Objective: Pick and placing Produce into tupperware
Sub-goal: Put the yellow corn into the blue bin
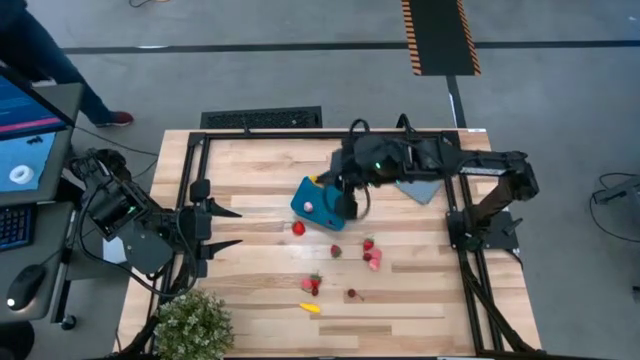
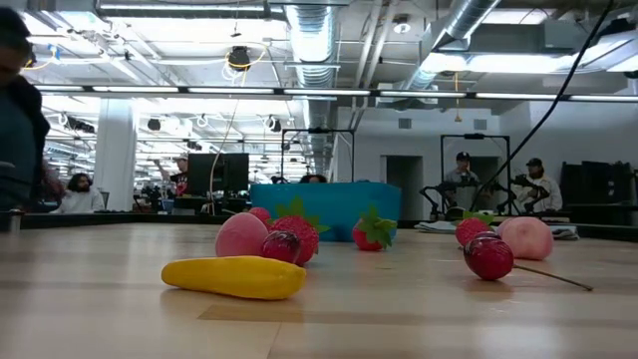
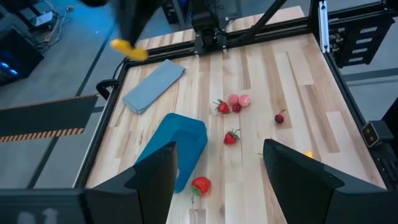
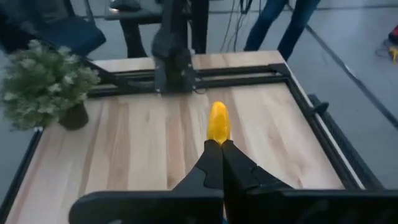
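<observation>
Our right hand pinches one yellow piece above the teal tupperware; grey folded cloth beside, two strawberries past it.

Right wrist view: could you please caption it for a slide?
Right gripper pinches a small yellow elongated produce piece above the wooden table.

The table is pale wood in lengthwise planks, framed by black rails. The container is teal-blue, with a pink piece showing inside it. The folded cloth is flat grey. Loose fruit is mostly red and pink: a red strawberry with green leaves, a pale pink round piece, a dark red cherry. A yellow banana-like piece lies on the wood; another yellow one sits in the black right gripper. The plant is pale green.
</observation>
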### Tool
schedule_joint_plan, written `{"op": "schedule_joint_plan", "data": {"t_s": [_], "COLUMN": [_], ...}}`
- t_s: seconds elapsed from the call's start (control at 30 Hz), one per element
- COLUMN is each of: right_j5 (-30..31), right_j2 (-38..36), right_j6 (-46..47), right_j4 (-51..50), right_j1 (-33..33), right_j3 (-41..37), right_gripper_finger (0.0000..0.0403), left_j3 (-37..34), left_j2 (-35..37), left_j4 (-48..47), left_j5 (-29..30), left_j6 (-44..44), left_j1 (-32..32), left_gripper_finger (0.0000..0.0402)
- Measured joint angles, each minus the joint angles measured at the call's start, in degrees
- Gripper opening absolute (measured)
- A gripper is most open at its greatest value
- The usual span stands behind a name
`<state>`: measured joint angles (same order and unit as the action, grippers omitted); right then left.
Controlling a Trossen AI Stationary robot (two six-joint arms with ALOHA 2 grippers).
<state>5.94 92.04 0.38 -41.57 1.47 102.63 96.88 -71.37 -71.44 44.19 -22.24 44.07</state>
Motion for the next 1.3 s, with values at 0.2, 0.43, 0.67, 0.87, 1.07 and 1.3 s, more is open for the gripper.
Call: {"op": "schedule_joint_plan", "data": {"t_s": [0.2,0.43,0.67,0.87,1.07,1.3], "right_j5": [-4.5,-6.1,-7.4,-9.41,-10.61,-12.16], "right_j2": [1.09,4.28,12.3,18.78,23.61,25.41], "right_j6": [0.61,0.67,0.29,-0.42,-0.57,-1.03], "right_j4": [-1.37,-3.61,-6.81,-6.87,-11.02,-10.62], "right_j1": [-5.07,-8.66,-10.83,-12.4,-13.35,-13.25], "right_j3": [-0.05,-1.37,-1.88,-1.71,-1.73,-1.66], "right_gripper_finger": [0.0022,0.0009,0.0019,0.001,0.0027,0.0012], "left_j3": [0.0,0.0,0.0,0.0,0.0,0.0], "left_j2": [0.0,0.01,0.0,0.02,0.02,0.02], "left_j4": [-0.04,-0.21,-0.28,-0.37,-0.86,-1.14], "left_j5": [-0.09,-0.42,-0.44,-1.93,-1.9,-1.88], "left_j6": [0.0,-0.02,-0.48,-1.57,-2.3,-2.62], "left_j1": [0.0,0.0,-0.02,0.0,0.0,0.0], "left_gripper_finger": [0.0228,0.0228,0.0228,0.0228,0.0228,0.0228]}}
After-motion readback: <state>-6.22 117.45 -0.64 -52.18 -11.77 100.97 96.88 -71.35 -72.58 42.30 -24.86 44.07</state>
